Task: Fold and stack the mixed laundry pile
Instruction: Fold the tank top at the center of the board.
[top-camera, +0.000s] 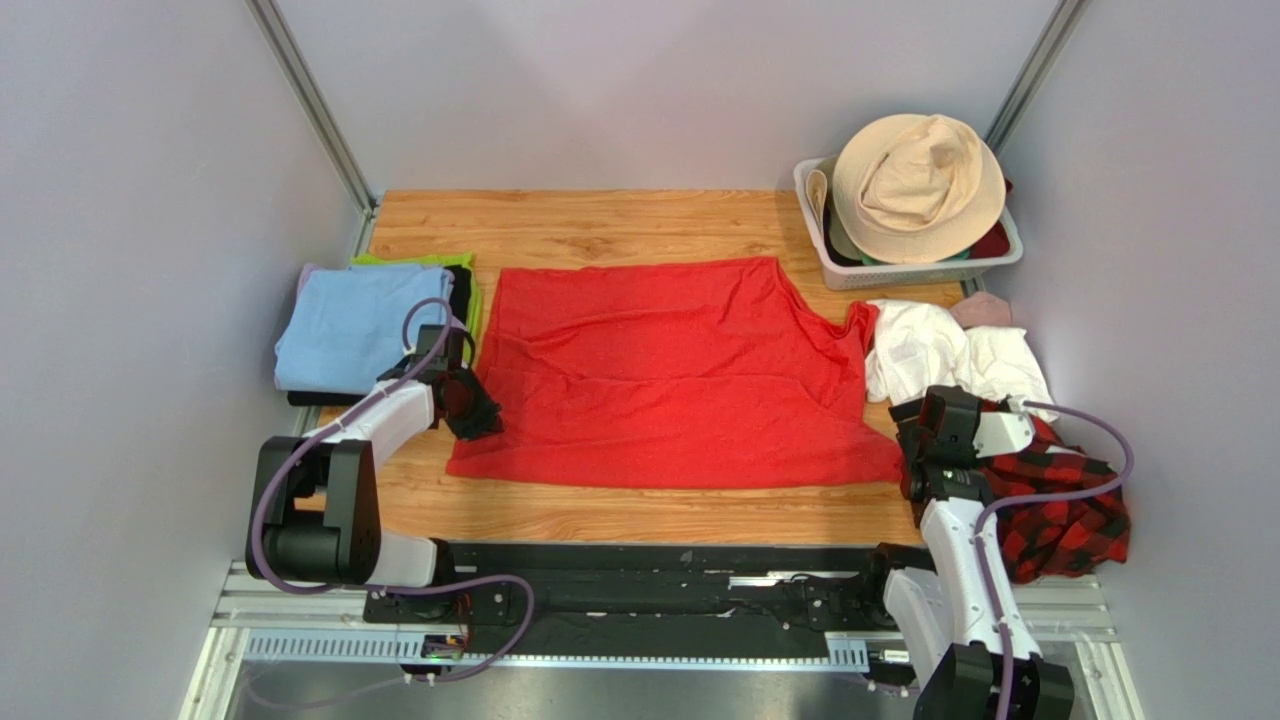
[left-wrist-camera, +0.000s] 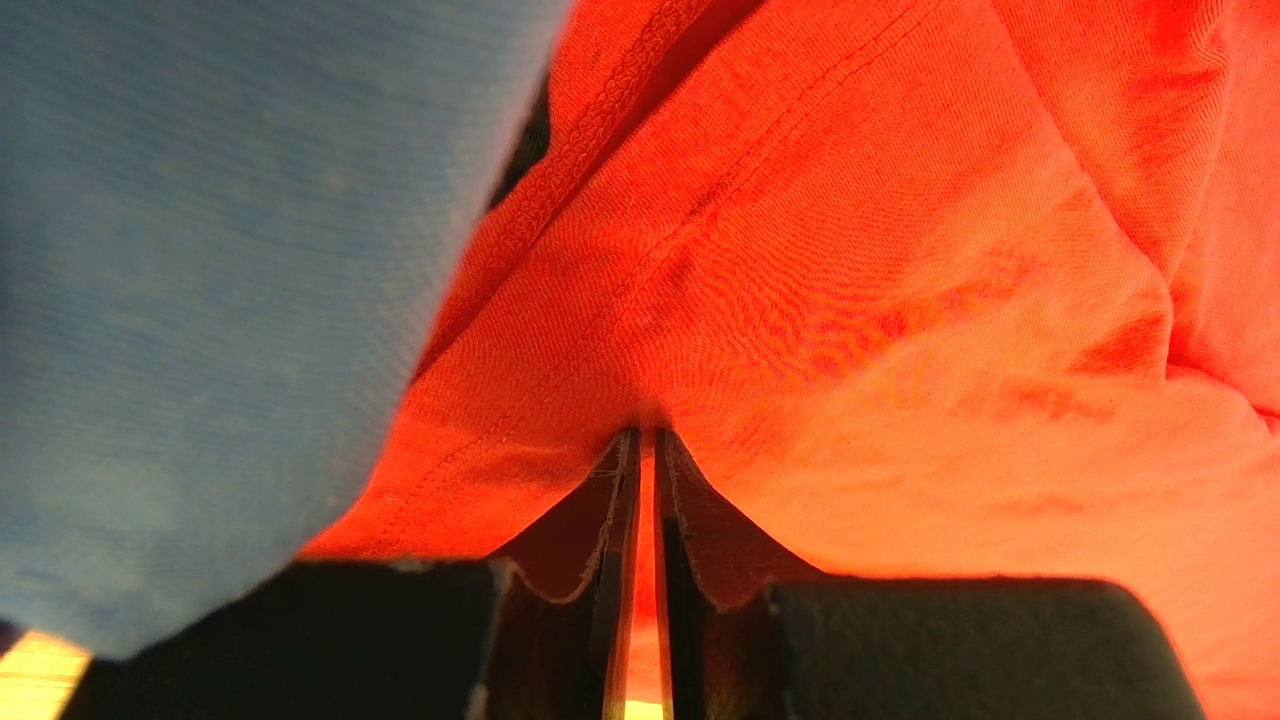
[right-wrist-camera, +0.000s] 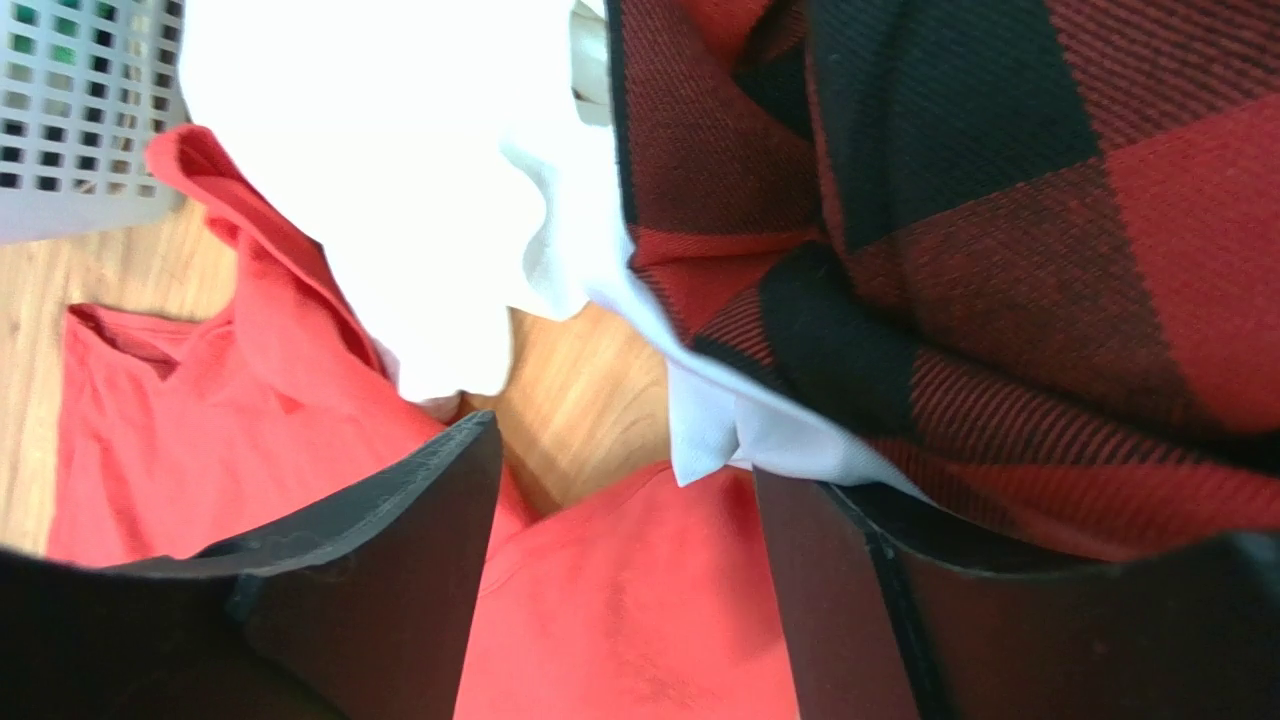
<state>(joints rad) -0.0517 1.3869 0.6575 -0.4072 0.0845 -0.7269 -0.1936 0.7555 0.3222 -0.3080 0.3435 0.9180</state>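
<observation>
From above, the red T-shirt (top-camera: 669, 375) lies spread flat across the middle of the wooden table (top-camera: 601, 225). The left gripper (top-camera: 478, 408) sits at the shirt's left edge, touching it. Just left of that edge is a folded blue cloth (top-camera: 346, 330). Off the shirt's right edge lie the white cloths (top-camera: 947, 353), with a pink piece (top-camera: 984, 311) behind them and the plaid shirt (top-camera: 1067, 518) nearer the arms. The right gripper (top-camera: 906, 435) is low at the shirt's right edge, beside the plaid shirt. Beyond the shirt's far right corner stands a white basket (top-camera: 842, 270) with a beige hat (top-camera: 917, 188) on top.

The left wrist camera shows the jaws nearly together, pinching a fold of the red T-shirt, with the blue cloth to the left.

The right wrist camera shows the jaws well apart and holding nothing. Red T-shirt fabric and bare table lie beneath them, with the white cloths and plaid shirt just beyond.
</observation>
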